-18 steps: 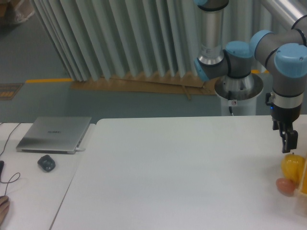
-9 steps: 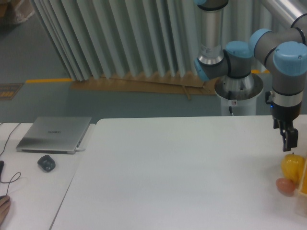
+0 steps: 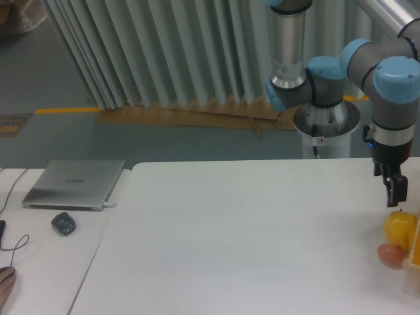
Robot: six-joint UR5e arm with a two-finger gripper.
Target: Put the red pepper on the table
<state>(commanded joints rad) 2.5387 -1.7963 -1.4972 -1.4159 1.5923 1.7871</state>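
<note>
Oddly, the red pepper is nowhere I can see from this angle; it may sit past the right edge of the view, where a sliver of something orange-yellow (image 3: 416,252) just shows.

What I can see is 1 arm reaching down at the far right of the table (image 3: 236,236), its gripper (image 3: 395,197) pointing straight down well above the height of a yellow pepper (image 3: 400,227). The dark fingers merge into 1 shape from here, so I cannot tell whether the claw is wide or narrow. Nothing appears to be held in it.

A smaller pinkish-orange fruit (image 3: 391,254) lies touching or just beside the yellow pepper, on its near side. Both crowd the right edge, probably because that is where the produce is kept for picking.

My guess is the arm is positioned over that cluster to fetch something, so the placing has not begun. Most of the white tabletop lies bare to the gripper's left.

Off to the left, a silver laptop (image 3: 75,184) lies closed on the side desk (image 3: 46,262), with a dark mouse (image 3: 63,224) near it.
</note>
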